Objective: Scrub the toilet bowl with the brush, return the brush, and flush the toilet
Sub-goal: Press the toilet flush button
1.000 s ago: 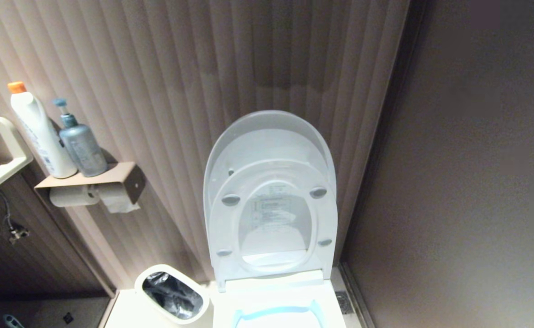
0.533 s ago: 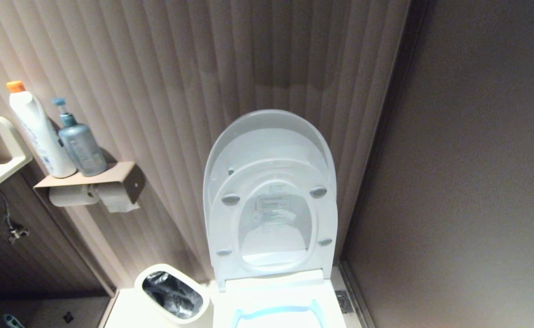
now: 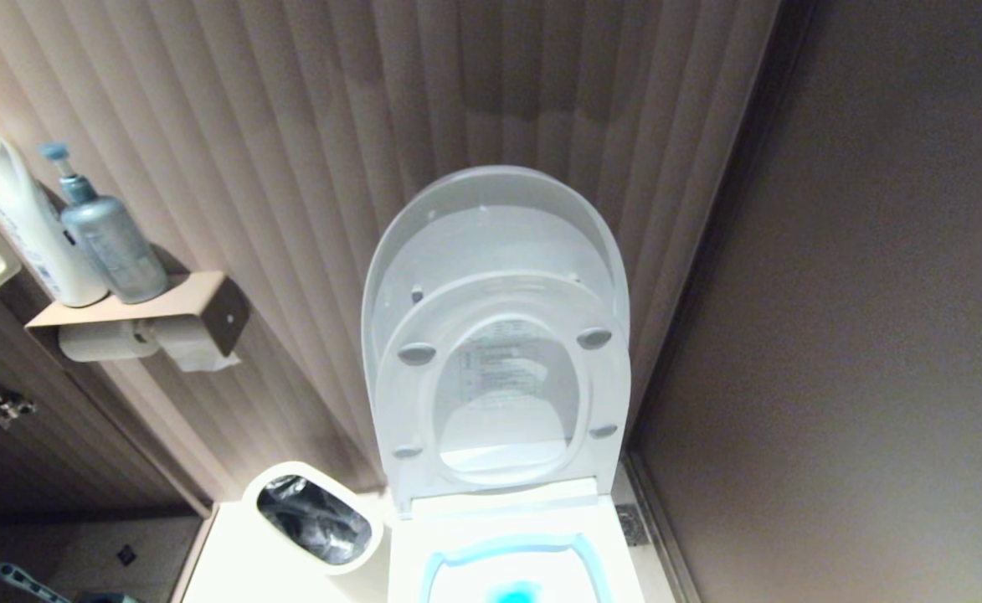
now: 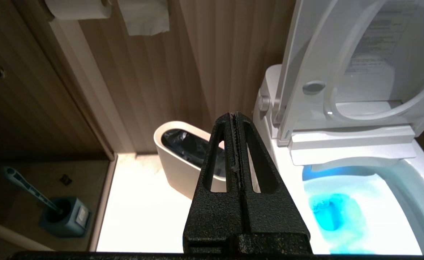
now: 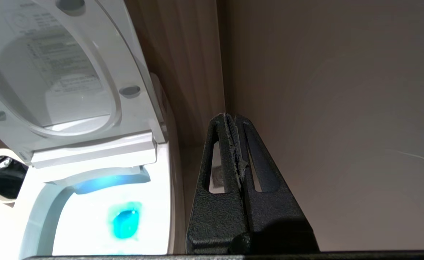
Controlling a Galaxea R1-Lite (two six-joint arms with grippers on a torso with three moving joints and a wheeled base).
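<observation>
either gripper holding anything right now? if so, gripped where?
Nothing is held. The left gripper and the right gripper are both shut on empty air, fingers pressed together. The only brush in view sits in its holder on the floor.

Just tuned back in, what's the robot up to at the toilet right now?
Nothing is being handled yet. The toilet has its seat and lid up, with blue water in the bowl. Both grippers are shut and empty: the left gripper hangs over the floor between the bin and the toilet, and the right gripper is by the side wall. A blue-handled brush sits in its holder on the floor at left, untouched.
</observation>
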